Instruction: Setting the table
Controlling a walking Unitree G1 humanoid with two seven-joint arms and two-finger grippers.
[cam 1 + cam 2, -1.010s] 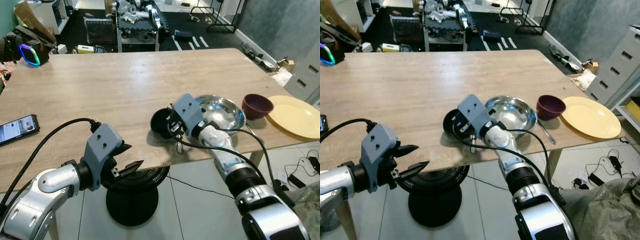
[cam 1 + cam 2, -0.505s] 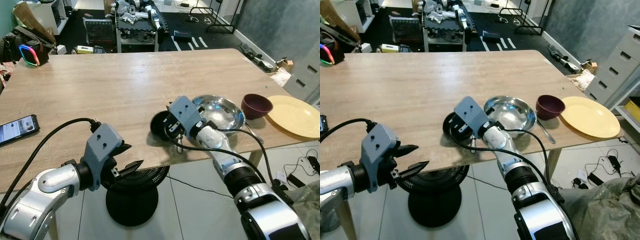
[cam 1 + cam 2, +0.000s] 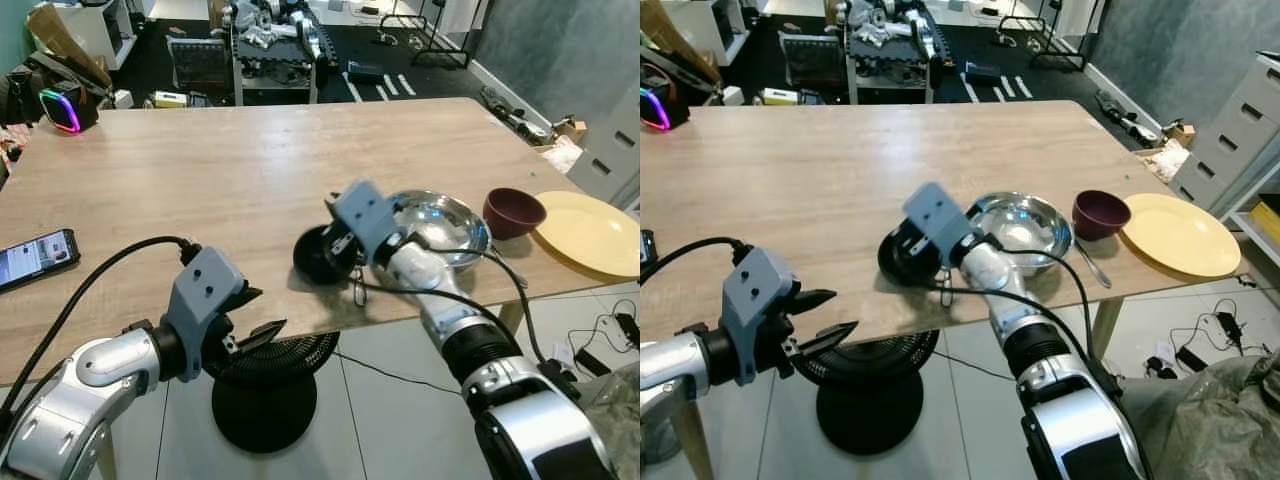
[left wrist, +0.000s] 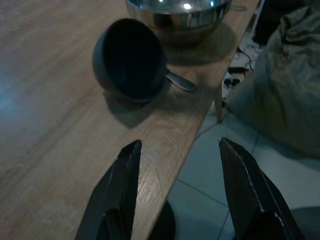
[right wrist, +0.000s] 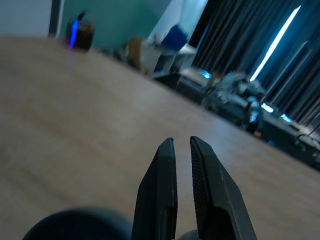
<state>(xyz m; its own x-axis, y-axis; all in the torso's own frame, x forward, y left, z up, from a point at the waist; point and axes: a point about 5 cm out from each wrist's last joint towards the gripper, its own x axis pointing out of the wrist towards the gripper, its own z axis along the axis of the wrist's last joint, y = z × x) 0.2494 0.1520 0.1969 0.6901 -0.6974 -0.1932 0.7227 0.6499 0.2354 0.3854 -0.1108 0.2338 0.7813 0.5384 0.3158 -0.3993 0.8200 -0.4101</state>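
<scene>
A black bowl (image 3: 315,258) near the table's front edge is tipped on its side, its opening turned towards my left arm (image 4: 131,60). My right gripper (image 3: 345,243) is nearly shut on nothing above the bowl, and the fingers (image 5: 162,195) stand almost together over the dark rim. A spoon handle (image 4: 180,81) sticks out from under the bowl. Right of it stand a steel bowl (image 3: 440,228), a small maroon bowl (image 3: 514,212) and a yellow plate (image 3: 590,232). My left gripper (image 3: 255,315) hangs open just below the wooden table's (image 3: 200,170) front edge, holding nothing.
A phone (image 3: 35,258) lies near the table's left edge. A second piece of cutlery (image 3: 508,268) rests by the steel bowl near the front edge. A black floor fan (image 3: 268,395) stands under the table. Shelves and clutter sit beyond the far edge.
My right gripper has moved up, and the black bowl has tipped. The left arm has stayed still.
</scene>
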